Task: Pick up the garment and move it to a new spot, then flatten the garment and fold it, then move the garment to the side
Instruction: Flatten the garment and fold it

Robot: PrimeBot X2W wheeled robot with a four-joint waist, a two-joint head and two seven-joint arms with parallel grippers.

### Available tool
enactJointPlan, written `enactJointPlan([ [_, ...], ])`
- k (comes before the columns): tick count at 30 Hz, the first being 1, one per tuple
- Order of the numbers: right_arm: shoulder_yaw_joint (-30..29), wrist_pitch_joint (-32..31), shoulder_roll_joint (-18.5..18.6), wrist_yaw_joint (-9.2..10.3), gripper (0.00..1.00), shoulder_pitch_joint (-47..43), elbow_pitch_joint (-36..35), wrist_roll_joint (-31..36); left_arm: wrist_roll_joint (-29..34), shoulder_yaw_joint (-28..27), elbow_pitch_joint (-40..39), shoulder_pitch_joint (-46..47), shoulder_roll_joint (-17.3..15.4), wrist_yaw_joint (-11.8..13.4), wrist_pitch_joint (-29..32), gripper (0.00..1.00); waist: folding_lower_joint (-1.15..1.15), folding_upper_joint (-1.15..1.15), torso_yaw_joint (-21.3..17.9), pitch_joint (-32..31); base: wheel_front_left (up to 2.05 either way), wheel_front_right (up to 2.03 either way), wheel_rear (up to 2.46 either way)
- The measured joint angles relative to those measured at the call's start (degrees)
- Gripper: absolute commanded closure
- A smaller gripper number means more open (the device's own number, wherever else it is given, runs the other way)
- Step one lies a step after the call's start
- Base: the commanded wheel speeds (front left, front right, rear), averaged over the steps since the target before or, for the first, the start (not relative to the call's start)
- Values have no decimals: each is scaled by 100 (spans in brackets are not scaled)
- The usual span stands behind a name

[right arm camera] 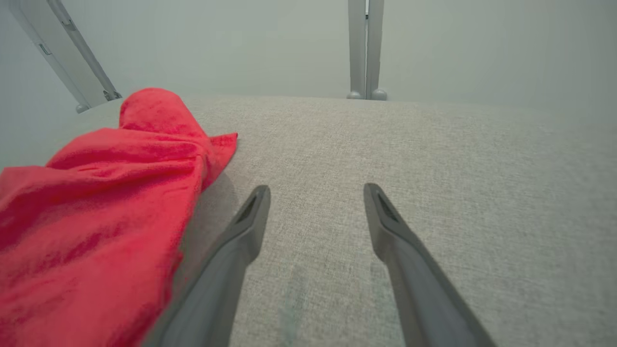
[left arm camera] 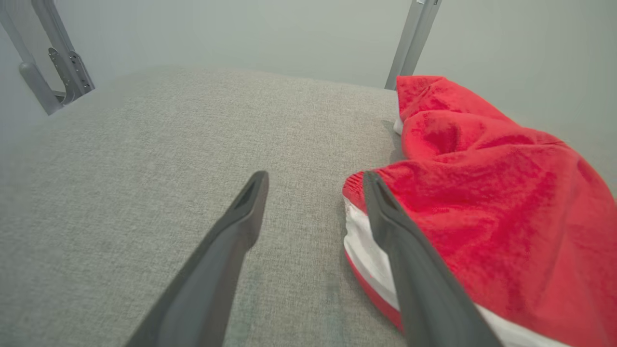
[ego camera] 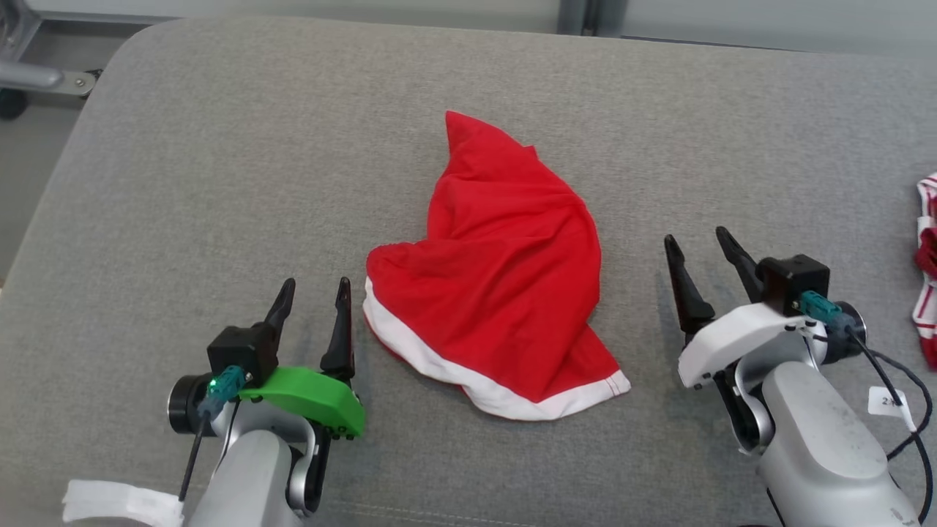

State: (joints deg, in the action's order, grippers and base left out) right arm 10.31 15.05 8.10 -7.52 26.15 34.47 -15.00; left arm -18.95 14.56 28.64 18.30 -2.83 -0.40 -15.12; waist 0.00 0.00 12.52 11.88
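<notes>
Red cloth lay crumpled in the centre of the head view: the garment (ego camera: 505, 278), with a white band along its lower edge, rested on the grey fabric-covered table (ego camera: 219, 183). It tapered to a point toward the top of the frame and spread wide toward the bottom.

At the lower left of the head view, the left jaws stood released and empty, the left fingers (ego camera: 340, 322) pointing up the frame just beside the garment's lower-left corner. In the left wrist view the garment (left arm camera: 482, 202) took up the right side. One of the fingers (left arm camera: 385, 217) overlapped its white hem there, though contact could not be told.

At the lower right of the head view, the right jaws were also spread apart and held nothing. The right fingers (ego camera: 684, 285) sat near the garment's right edge but apart from it. In the right wrist view the garment (right arm camera: 96, 217) lay at the left, with bare grey fabric between the two fingers (right arm camera: 250, 217).

At the right edge of the head view, a red-and-white striped cloth (ego camera: 928, 278) sat well apart from the garment. A white tag (ego camera: 887, 401) hung on the cable by the right wrist.
</notes>
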Motion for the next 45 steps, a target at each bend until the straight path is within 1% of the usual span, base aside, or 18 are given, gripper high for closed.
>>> enactJointPlan([
  [6, -146, 0, -15, 0, 0, -379, -344, -27, 55, -222, 891, 445, -24, -221, 0, 0, 0, 0, -429, -10, 0, 0, 0],
  [9, -152, 0, -44, 0, 0, -498, -490, -45, 92, -297, 1240, 635, -51, -275, 0, 0, 0, 0, -636, 1, 0, 0, 0],
  [13, -147, 1, -55, 0, 0, -587, -609, -53, 94, -314, 1592, 769, -57, -414, 1, 0, 0, 0, -876, 29, 0, 0, 0],
  [18, -158, 0, -40, 0, 0, -598, -698, -52, 193, -292, 1996, 927, -55, -431, 0, 0, 0, 0, -1074, 87, 0, 0, 0],
  [19, -157, 1, -37, 0, 0, -596, -711, -52, 197, -310, 2031, 958, -54, -410, 0, 9, 0, 0, -1097, 104, 0, 0, 0],
  [20, -155, 1, -38, 0, 0, -595, -730, -51, 221, -326, 2060, 985, -58, -387, 0, 58, 0, 0, -1116, 120, 0, 0, 0],
  [21, -149, 1, -41, 0, 0, -591, -755, -48, 263, -335, 2093, 1010, -65, -353, 0, 58, 0, 0, -1133, 134, 0, 0, 0],
  [22, -148, 1, -42, 0, 0, -584, -778, -43, 286, -348, 2109, 1031, -67, -335, 0, 100, 0, 0, -1147, 147, 0, 0, 0],
  [28, -104, 1, -68, 0, 0, -578, -877, -25, 425, -477, 2204, 1050, -64, -42, 0, 100, 0, 0, -1111, 172, 0, 0, 0],
  [31, -45, 1, -78, 0, 0, -579, -891, -27, 481, -614, 2134, 1038, -70, 200, 0, 100, 0, 0, -1040, 164, 0, 0, 0],
  [35, 183, 1, -98, 0, 0, -578, -879, -110, 519, -823, 2086, 903, -126, 531, 0, 100, 0, 0, -949, 157, 0, 0, 0],
  [38, 563, 0, -101, 0, 0, -578, -861, -268, 552, -887, 2078, 831, -123, 600, 0, 100, 0, 0, -908, 159, 0, 0, 0],
  [39, 680, 1, -99, -1, 0, -578, -855, -321, 552, -913, 2028, 823, -114, 608, 0, 62, 0, 0, -898, 158, 0, 0, 0],
  [40, 795, 1, -89, 0, 0, -578, -854, -376, 552, -950, 1970, 818, -113, 617, 0, 0, 0, 0, -889, 155, 0, 0, 0],
  [45, 1365, -36, 14, 1, 0, -550, -811, -695, 598, -1022, 1664, 716, -65, 645, 1, 0, 0, 0, -809, 127, 0, 0, 0],
])
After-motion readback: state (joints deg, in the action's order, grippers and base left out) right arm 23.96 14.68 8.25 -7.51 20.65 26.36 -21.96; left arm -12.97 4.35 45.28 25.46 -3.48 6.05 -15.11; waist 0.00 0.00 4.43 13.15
